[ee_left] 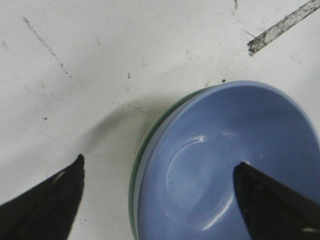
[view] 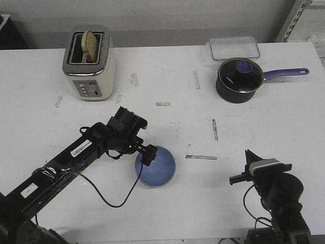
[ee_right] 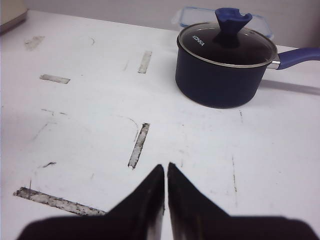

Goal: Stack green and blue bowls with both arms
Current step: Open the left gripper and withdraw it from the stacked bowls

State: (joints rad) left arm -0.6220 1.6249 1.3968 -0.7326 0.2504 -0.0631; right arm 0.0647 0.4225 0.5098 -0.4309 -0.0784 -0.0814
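Note:
The light blue bowl point(view: 158, 169) sits nested inside the mint green bowl on the table front centre. In the left wrist view the blue bowl point(ee_left: 225, 165) fills the lower right of the frame and only a thin green rim point(ee_left: 132, 187) shows round its edge. My left gripper point(view: 144, 155) is open just above the bowls' left rim. In its wrist view the gripper point(ee_left: 161, 162) has one finger over the table and the other over the blue bowl's inside, touching neither. My right gripper point(view: 249, 155) is shut and empty at the front right, seen also in its wrist view point(ee_right: 166, 166).
A cream toaster point(view: 90, 63) with a bread slice point(view: 90, 44) stands at the back left. A dark navy saucepan point(view: 238, 80) with a purple handle and a clear container point(view: 234, 47) are at the back right. The saucepan also shows in the right wrist view point(ee_right: 225, 75).

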